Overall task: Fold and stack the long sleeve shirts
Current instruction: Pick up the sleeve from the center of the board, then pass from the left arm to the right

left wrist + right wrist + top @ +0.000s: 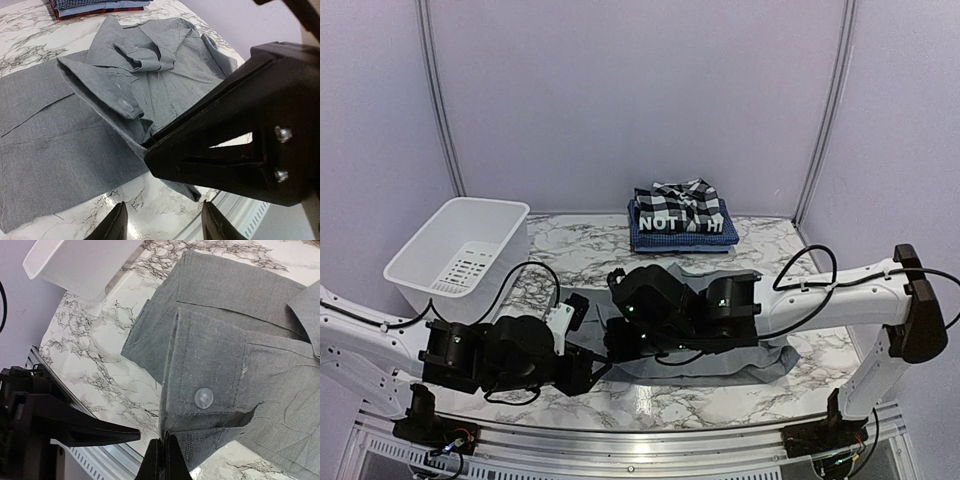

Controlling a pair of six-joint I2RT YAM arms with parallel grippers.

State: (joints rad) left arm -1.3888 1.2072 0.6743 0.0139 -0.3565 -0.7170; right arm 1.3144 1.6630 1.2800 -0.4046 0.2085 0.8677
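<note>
Right pincer point(161, 460) is shut on the cuff point(205, 365) of the grey shirt point(240, 305), likely to carry the sleeve across the body spread on the bench point(95, 355). Left pincer point(163, 224) hangs partly open, empty, just beside.

The grey shirt point(235, 315) is matt woven cloth (its cuff button point(203, 398) pale translucent plastic); beneath it the marble-patterned tabletop point(95, 355) looks smooth, slightly glossy; the tub point(75, 265) beyond it, smooth white plastic.

We hold our left gripper point(164, 226) parted at frame bottom, our right gripper point(161, 460) pinched tight on the grey shirt point(225, 340).
</note>
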